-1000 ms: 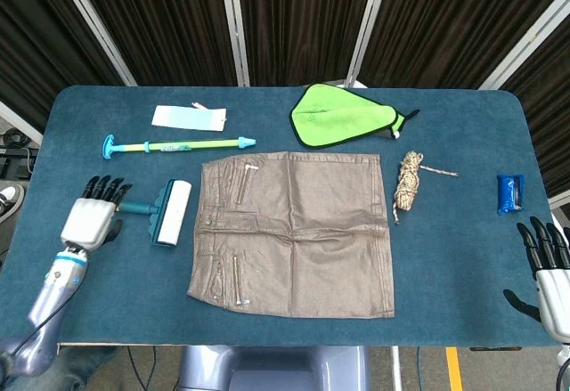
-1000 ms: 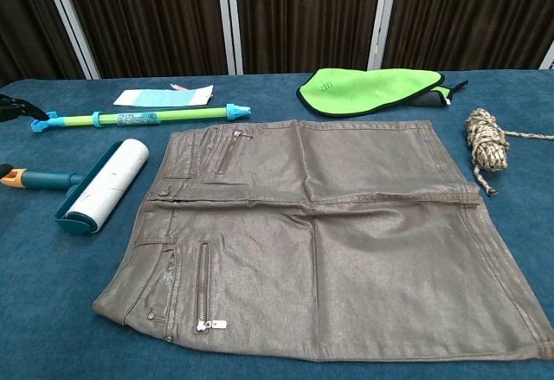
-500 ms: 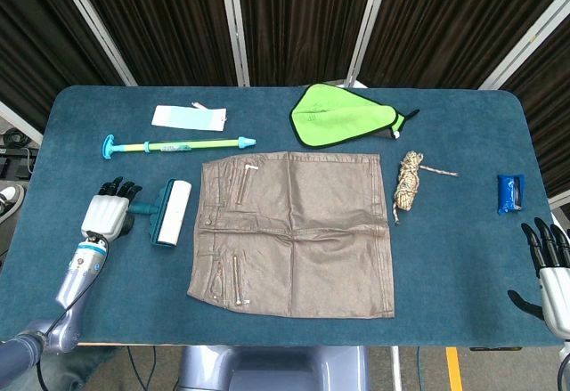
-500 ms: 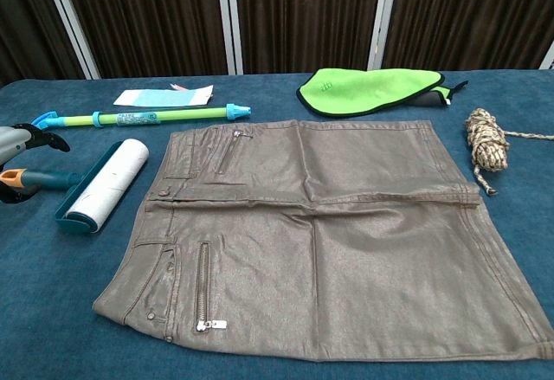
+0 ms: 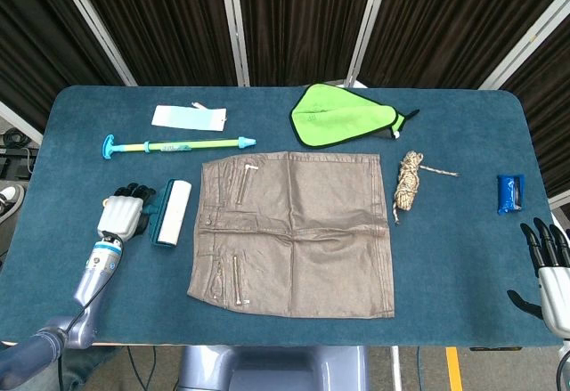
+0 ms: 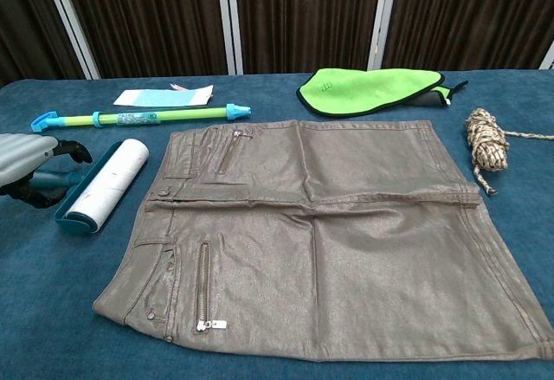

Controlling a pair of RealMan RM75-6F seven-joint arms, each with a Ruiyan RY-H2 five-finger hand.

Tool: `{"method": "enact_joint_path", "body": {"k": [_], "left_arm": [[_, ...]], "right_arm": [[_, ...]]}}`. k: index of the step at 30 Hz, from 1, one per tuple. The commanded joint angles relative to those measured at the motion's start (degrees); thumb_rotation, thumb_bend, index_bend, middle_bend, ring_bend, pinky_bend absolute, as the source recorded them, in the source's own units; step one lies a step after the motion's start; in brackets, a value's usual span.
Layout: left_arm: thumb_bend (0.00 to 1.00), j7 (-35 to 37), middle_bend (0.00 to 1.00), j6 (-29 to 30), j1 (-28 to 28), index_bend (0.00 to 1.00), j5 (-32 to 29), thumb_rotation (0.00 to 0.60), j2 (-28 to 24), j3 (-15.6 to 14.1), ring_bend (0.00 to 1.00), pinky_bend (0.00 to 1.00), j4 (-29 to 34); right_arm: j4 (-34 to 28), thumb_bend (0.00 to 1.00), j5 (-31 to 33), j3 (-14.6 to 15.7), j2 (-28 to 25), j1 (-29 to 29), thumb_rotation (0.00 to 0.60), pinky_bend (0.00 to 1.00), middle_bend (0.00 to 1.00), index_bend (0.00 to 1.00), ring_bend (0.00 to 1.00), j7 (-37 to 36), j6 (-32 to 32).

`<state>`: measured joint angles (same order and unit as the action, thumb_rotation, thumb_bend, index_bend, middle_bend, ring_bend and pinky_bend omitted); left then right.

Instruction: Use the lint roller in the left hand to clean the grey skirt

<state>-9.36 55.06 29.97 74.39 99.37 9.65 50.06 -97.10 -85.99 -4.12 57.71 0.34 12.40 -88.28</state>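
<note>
The grey skirt (image 5: 294,235) (image 6: 320,233) lies flat in the middle of the blue table. To its left lies the lint roller (image 5: 172,213) (image 6: 104,183), white roll on a teal frame, its handle pointing left. My left hand (image 5: 123,213) (image 6: 26,159) covers that handle, fingers above it and thumb below, still apart; the roller rests on the table. My right hand (image 5: 550,271) hangs at the table's front right corner, fingers spread, holding nothing; the chest view does not show it.
A green and blue rod (image 5: 178,146) and a white card (image 5: 189,117) lie behind the roller. A bright green cloth (image 5: 343,115) sits behind the skirt. A coiled rope (image 5: 410,182) and a blue packet (image 5: 509,191) lie to the right.
My left hand has moved right along the table onto the roller's handle, which it now hides. The right hand has sunk slightly. The roller and skirt have not moved.
</note>
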Motion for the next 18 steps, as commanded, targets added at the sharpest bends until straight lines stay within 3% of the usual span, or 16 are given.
{"method": "enact_joint_path", "body": {"k": [1, 5, 8, 10, 12, 18], "left_arm": [[0.50, -0.26, 0.26, 0.34, 0.25, 0.26, 0.21, 0.600, 0.56, -0.24, 0.17, 0.26, -0.61], [0.53, -0.88, 0.29, 0.08, 0.46, 0.29, -0.40, 0.600, 1.05, -0.16, 0.22, 0.31, -0.88], [0.67, -1.30, 0.35, 0.22, 0.59, 0.37, -0.46, 0.600, 1.25, -0.25, 0.27, 0.34, -0.97], [0.80, -1.59, 0.40, 1.35, 0.49, 0.48, -0.27, 0.600, 1.54, -0.24, 0.30, 0.36, -1.23], [0.85, -1.97, 0.42, 2.52, 0.37, 0.55, 0.25, 0.600, 1.80, -0.48, 0.31, 0.38, -1.69], [0.89, -2.23, 0.45, 4.51, 0.21, 0.59, 1.63, 0.600, 0.74, -1.17, 0.34, 0.40, -0.71]], "right_arm": [[0.07, 0.00, 0.04, 0.00, 0.07, 0.06, 0.600, 0.00, 0.00, 0.00, 0.00, 0.03, 0.06], [0.18, 0.00, 0.13, 0.02, 0.20, 0.18, 0.600, 0.00, 0.00, 0.00, 0.00, 0.09, 0.26], [0.22, 0.00, 0.20, 0.05, 0.25, 0.23, 0.600, 0.00, 0.00, 0.00, 0.00, 0.18, 0.36], [0.22, 0.00, 0.25, 0.06, 0.27, 0.25, 0.600, 0.00, 0.00, 0.00, 0.00, 0.23, 0.37], [0.23, 0.00, 0.32, 0.06, 0.28, 0.27, 0.600, 0.00, 0.00, 0.00, 0.00, 0.24, 0.42], [0.29, 0.00, 0.64, 0.04, 0.30, 0.40, 0.600, 0.00, 0.00, 0.00, 0.00, 0.14, 0.71]]}}
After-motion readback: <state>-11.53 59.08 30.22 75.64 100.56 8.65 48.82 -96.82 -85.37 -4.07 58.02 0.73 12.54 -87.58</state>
